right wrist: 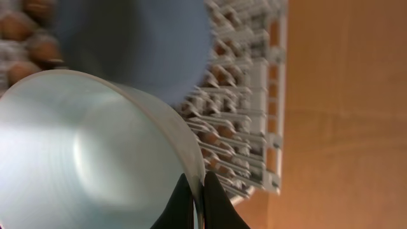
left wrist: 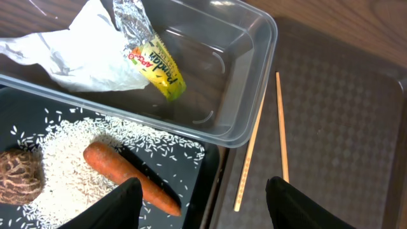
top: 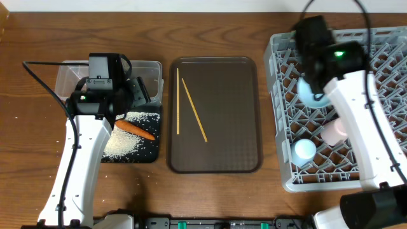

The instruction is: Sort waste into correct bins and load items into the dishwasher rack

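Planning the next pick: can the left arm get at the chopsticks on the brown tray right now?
Probably yes. The chopsticks lie bare on the brown tray with nothing over them, and the left fingers hang open and empty just beside its edge.

furniture: wooden table (top: 210,25) — warm brown, grain visible | light: even, soft shadows

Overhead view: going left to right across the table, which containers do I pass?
From the left: clear tub → brown serving tray → grey dish rack. The black tray lies in front of the tub, within its span, so it is left out.
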Tool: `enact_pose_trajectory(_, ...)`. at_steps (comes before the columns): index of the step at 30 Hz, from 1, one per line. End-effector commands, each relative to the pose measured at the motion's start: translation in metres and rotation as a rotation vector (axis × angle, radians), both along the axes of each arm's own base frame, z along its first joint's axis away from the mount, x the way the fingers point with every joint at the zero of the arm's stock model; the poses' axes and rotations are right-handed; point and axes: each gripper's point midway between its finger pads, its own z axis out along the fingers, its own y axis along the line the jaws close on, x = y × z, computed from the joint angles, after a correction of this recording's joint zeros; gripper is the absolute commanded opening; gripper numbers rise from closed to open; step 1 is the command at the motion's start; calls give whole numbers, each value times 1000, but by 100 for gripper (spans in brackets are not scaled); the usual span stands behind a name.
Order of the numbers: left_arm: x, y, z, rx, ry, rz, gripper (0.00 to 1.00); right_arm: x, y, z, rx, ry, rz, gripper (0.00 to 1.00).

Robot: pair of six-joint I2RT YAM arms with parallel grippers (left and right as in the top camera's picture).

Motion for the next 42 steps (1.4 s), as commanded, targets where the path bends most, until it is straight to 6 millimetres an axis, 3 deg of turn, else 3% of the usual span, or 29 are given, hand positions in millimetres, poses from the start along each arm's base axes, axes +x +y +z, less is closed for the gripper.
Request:
enact_pose_trajectory(1,1,0,3,-6,-18,2,63,-10,-48,23,-97,-54,-139,1)
enact_pose_trajectory(6,3,0,5,-5,-30,1,64,-28,-107,35,-201,-24,-268,1)
enact_pose_trajectory(12,3,0,5,-6,-28,1,63,-43,-153,43,-247,-34,-388,1)
enact_pose_trajectory(14,3,0,4,-6,-28,0,63,-42,-157,38,-204,-53,-398,1)
enact_pose_trajectory(19,4,0,1,-5,-17,0,63,-23,-147,15,19,-111,-351,1)
enact_pose_trajectory(20,4,0,0,-5,-14,0,64,-20,-146,11,62,-120,-342,4)
enact_pose_trajectory(23,4,0,-2,-5,-9,0,64,-9,-138,-2,237,-157,-306,31)
enact_pose_trajectory(26,4,0,-2,-5,-9,0,64,-1,-131,-10,397,-194,-278,39)
enact_pose_trajectory(28,4,0,-2,-5,-9,0,69,-1,-140,-10,458,-246,-321,42)
enact_pose_trajectory(33,4,0,-2,-5,-9,0,100,-14,-179,-13,544,-337,-442,51)
enact_pose_trajectory(38,4,0,-2,-5,-9,0,98,-17,-192,-40,777,-351,-475,59)
enact_pose_trajectory(42,4,0,-2,-5,-9,0,98,-15,-196,-74,907,-306,-516,62)
